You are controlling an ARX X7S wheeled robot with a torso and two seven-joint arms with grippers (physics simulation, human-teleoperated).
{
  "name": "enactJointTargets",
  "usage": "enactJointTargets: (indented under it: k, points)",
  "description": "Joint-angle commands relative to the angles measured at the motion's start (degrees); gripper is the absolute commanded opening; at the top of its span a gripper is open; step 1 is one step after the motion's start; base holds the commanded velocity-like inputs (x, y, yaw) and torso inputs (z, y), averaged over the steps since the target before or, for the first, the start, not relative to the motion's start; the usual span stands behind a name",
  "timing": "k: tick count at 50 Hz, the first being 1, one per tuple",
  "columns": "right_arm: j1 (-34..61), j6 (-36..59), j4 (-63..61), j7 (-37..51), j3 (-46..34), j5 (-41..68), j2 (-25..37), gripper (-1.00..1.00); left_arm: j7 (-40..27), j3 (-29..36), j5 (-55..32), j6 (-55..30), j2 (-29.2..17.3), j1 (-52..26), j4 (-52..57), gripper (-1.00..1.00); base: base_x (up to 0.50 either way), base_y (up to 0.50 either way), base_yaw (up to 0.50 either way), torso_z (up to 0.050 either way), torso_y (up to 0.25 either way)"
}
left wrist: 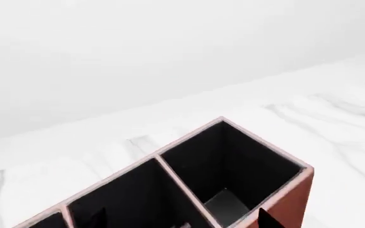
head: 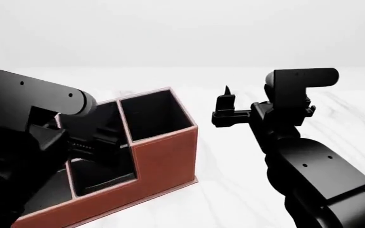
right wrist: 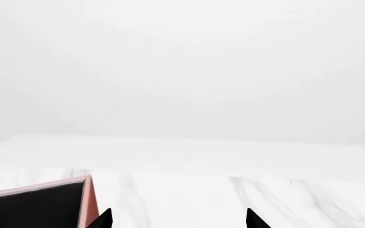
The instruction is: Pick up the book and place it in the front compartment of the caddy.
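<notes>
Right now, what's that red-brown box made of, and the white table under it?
The caddy looks like reddish-brown leather or imitation leather: smooth matte walls, pale edge trim, black lining. The table looks like polished white marble, judging by its faint grey veins, though it could be a printed surface.

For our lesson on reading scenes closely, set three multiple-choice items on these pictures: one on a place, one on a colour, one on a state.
1. Where is the right gripper relative to the caddy?
A. Inside a pocket
B. Beside it, above the table
C. Behind it

2. The caddy's outer walls are:
A. Blue
B. Reddish-brown
C. Green

3. The right gripper is:
A. Shut on a mug
B. Shut on a pen
C. Open, holding nothing

Answers:
1 B: the head view shows it off to the caddy's side.
2 B: the wall's colour is plain.
3 C: its fingertips stand apart over bare marble.
</notes>
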Motion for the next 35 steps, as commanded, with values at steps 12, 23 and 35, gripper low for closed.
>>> enactJointTargets:
  k: [12, 23, 35]
  points:
    - [-0.28, -0.80, 1.15, 0.69, -1.18, 0.72, 0.82, 1.00, -9.86, 5.57, -31.88, 11.30, -11.97, -0.86, 0.42, 1.00, 0.00, 0.00, 0.00, 0.000, 0.000]
    - [-0.73, -2.27, 2.78, 0.76, -2.32, 0.55, 1.38, 1.00, -15.03, 12.18, -42.92, 17.59, -17.70, -1.11, 4.92, 1.00, 0.00, 0.00, 0.00, 0.000, 0.000]
    - [-1.33, -3.48, 3.91, 1.07, -4.00, 0.25, 1.87, 1.00, -15.83, 24.80, -51.31, 25.19, -25.41, -13.94, 10.11, 1.00, 0.00, 0.00, 0.00, 0.000, 0.000]
